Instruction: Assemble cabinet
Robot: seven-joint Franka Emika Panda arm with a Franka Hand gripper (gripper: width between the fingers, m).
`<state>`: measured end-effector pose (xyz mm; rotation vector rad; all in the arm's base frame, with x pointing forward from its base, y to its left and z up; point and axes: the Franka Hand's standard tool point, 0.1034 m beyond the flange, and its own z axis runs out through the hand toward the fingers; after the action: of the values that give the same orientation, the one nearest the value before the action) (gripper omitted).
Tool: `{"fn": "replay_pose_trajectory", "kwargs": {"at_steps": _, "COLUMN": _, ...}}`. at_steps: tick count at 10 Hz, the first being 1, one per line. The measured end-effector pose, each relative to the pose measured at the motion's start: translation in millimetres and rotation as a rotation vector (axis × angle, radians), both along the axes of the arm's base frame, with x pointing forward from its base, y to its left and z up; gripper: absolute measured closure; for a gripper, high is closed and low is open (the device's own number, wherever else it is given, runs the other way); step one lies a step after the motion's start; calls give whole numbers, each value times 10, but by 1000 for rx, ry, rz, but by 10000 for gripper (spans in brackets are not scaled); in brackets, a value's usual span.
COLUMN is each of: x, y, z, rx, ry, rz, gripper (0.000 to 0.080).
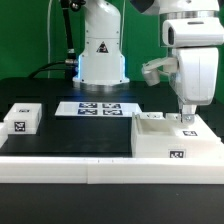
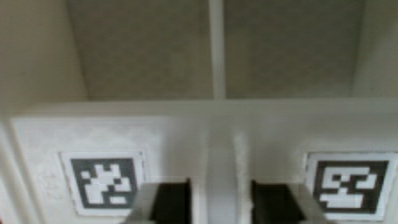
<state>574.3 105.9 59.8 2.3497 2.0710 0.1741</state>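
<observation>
The cabinet box [image 1: 170, 138], white with a tag on its front, stands at the exterior view's right near the table's front. My gripper [image 1: 186, 122] has come straight down onto its top. In the wrist view my gripper [image 2: 217, 205] has its two dark fingers [image 2: 169, 203] on either side of a thin upright white ridge of the cabinet box [image 2: 215, 130]. The ridge fills the gap between them. Two tags [image 2: 103, 180] sit to either side of it. A small tagged block [image 1: 22, 118] lies at the exterior view's left. The door panels cannot be told apart.
The marker board [image 1: 98, 107] lies flat at the table's middle back, in front of the white robot base [image 1: 102, 55]. A long white rail [image 1: 70, 165] edges the table's front.
</observation>
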Motion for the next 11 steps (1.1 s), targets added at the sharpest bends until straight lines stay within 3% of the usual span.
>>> {"fn": "replay_pose_trajectory", "kwargs": {"at_steps": 1, "x": 0, "y": 0, "z": -1, "rx": 0, "ry": 0, "rz": 0, "gripper": 502}}
{"fn": "replay_pose_trajectory", "kwargs": {"at_steps": 2, "x": -1, "y": 0, "z": -3, "rx": 0, "ry": 0, "rz": 0, "gripper": 307}}
{"fn": "replay_pose_trajectory", "kwargs": {"at_steps": 4, "x": -2, "y": 0, "z": -4, "rx": 0, "ry": 1, "rz": 0, "gripper": 57}}
{"fn": "replay_pose_trajectory", "kwargs": {"at_steps": 6, "x": -68, "y": -12, "z": 65, "rx": -6, "ry": 0, "rz": 3, "gripper": 12}}
{"fn": "replay_pose_trajectory", "kwargs": {"at_steps": 9, "x": -495, "y": 11, "z": 329, "rx": -26, "ry": -4, "rz": -21, "gripper": 3}}
{"fn": "replay_pose_trajectory", "kwargs": {"at_steps": 10, "x": -694, "y": 3, "z": 365, "rx": -34, "ry": 2, "rz": -27, "gripper": 2}}
{"fn": "replay_pose_trajectory", "kwargs": {"at_steps": 11, "x": -774, "y": -12, "z": 353, "rx": -38, "ry": 11, "rz": -28, "gripper": 2}}
